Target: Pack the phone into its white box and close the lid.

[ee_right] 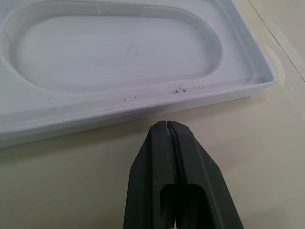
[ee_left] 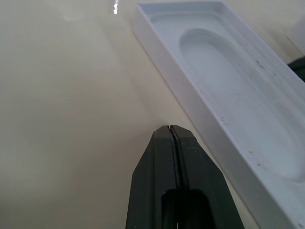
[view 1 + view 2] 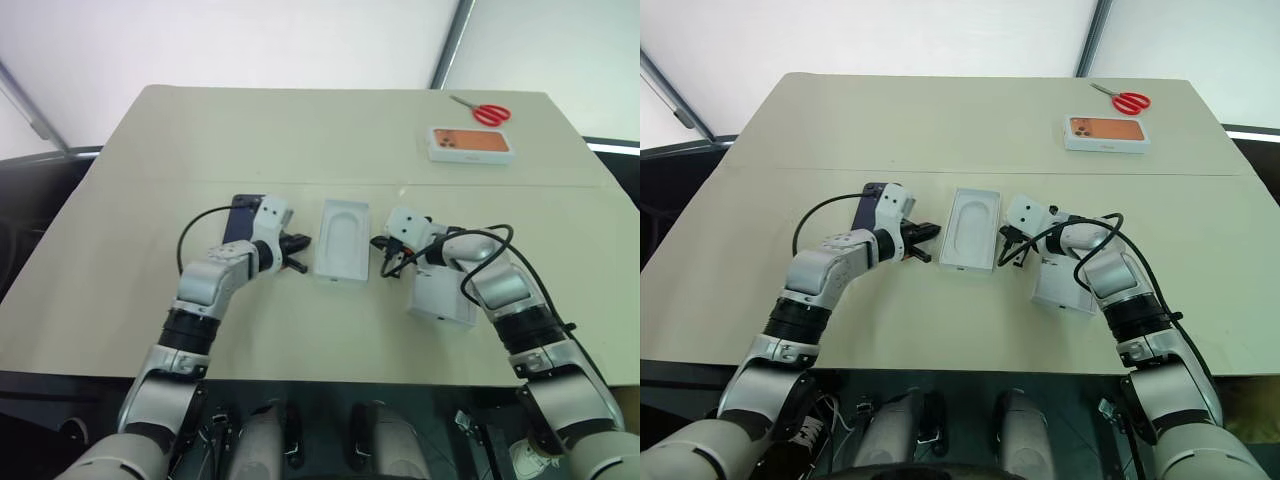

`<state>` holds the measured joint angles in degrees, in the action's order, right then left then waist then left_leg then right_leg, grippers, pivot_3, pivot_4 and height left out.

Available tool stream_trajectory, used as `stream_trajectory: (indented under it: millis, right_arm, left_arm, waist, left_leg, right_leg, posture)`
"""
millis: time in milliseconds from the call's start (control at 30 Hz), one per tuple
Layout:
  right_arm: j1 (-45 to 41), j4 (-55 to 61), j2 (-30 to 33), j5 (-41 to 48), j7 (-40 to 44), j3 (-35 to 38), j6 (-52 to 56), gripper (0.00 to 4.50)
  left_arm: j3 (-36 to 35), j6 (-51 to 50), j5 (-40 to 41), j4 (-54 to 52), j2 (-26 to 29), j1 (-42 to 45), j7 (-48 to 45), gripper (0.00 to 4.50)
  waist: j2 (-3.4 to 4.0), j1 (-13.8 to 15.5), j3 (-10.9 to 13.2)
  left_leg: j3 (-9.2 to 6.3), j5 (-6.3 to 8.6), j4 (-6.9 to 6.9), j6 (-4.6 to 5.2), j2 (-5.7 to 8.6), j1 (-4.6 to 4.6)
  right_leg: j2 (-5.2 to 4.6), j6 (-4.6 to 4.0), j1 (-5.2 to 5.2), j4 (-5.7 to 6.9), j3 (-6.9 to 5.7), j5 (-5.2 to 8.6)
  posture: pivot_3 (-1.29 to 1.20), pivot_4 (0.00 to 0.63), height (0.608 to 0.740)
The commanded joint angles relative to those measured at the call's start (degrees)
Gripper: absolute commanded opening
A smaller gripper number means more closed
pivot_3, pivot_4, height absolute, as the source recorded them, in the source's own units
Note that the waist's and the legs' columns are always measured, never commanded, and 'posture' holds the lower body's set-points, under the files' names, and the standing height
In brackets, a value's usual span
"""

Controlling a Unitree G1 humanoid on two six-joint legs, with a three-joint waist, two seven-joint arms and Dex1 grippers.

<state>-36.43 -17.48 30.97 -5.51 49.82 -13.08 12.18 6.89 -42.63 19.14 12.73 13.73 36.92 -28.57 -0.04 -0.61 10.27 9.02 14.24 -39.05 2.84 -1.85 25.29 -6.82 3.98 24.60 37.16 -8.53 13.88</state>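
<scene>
Beige counter carried everything, and nothing had yet been packed. At its centre lay a white tray with an oval recess, long axis running twelve to six; going by its walls it was the open box base meant for the phone. At about four o'clock from it, partly under the right forearm, sat a white box part, and I could not tell whether it was a base or a lid. The phone, dark blue, lay flat at about nine o'clock from the base, mostly hidden behind the left wrist. Far off at one o'clock rested a white box with an orange phone picture, with red-handled scissors just beyond it.

Left gripper pointed toward three o'clock, its fingers pressed together on nothing, tips close to the base's long wall but apart from it. Right gripper pointed toward nine o'clock, fingers likewise pressed together and empty, just short of the base's opposite wall.

Judged from this, the task was at its start: phone still out on the counter, box unfilled, lid not on.
</scene>
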Motion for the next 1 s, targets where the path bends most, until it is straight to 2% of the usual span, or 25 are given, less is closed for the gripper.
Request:
stream_trajectory:
  millis: [33, 200, 467, 833, 1000]
  right_arm:
    - [0.79, 2.56, 1.61, 0.11, 0.68, 0.68, 0.05, 0.0]
    - [2.93, 5.24, 3.86, 1.12, 2.61, 1.44, 0.86, 0.0]
    - [6.57, 11.45, 6.49, 3.36, 6.32, 0.97, 4.22, 0.0]
    - [4.48, 9.8, 5.62, 3.01, 5.85, 0.57, 3.95, 0.0]
    - [2.38, 6.56, 6.69, 1.78, 3.8, 2.07, 1.6, 0.0]
  left_arm:
    - [2.65, -2.28, -0.15, -2.28, -0.04, -0.44, -3.0, 0.04]
    - [2.24, -5.37, 1.42, -6.62, -0.31, -1.94, -4.67, 0.04]
    - [1.4, -5.21, 0.16, -6.42, -1.49, -2.02, -3.85, 0.04]
    - [1.31, -4.37, -0.86, -6.66, -0.05, -2.25, -4.27, 0.04]
    - [-1.23, -3.93, -0.4, -8.66, 2.04, -3.36, -4.02, 0.04]
  waist:
    - [0.0, 0.02, 0.0]
    - [0.0, 0.05, 0.0]
    - [0.0, 0.06, 0.0]
    - [-0.01, -0.05, 0.0]
    - [0.0, -0.11, 0.0]
  left_leg:
    - [-0.01, 0.0, 0.0, 0.0, 0.0, 0.0]
    - [-0.02, 0.0, 0.0, 0.0, 0.0, 0.0]
    - [-0.06, 0.01, -0.02, 0.01, -0.01, -0.01]
    - [-0.06, 0.01, -0.03, 0.01, -0.03, -0.02]
    - [-0.05, 0.01, -0.03, 0.01, -0.03, -0.02]
  right_leg:
    - [0.0, 0.0, 0.0, 0.0, 0.0, 0.0]
    - [-0.02, 0.0, -0.01, -0.01, 0.0, 0.0]
    - [-0.05, 0.0, -0.03, -0.01, 0.0, 0.0]
    - [-0.05, 0.0, -0.03, -0.01, 0.0, 0.0]
    - [-0.05, 0.0, -0.02, -0.01, 0.0, 0.0]
  posture:
    - [0.0, 0.15, 0.738]
    - [0.0, 0.15, 0.738]
    - [0.0, 0.15, 0.738]
    - [0.0, 0.15, 0.738]
    - [0.0, 0.15, 0.738]
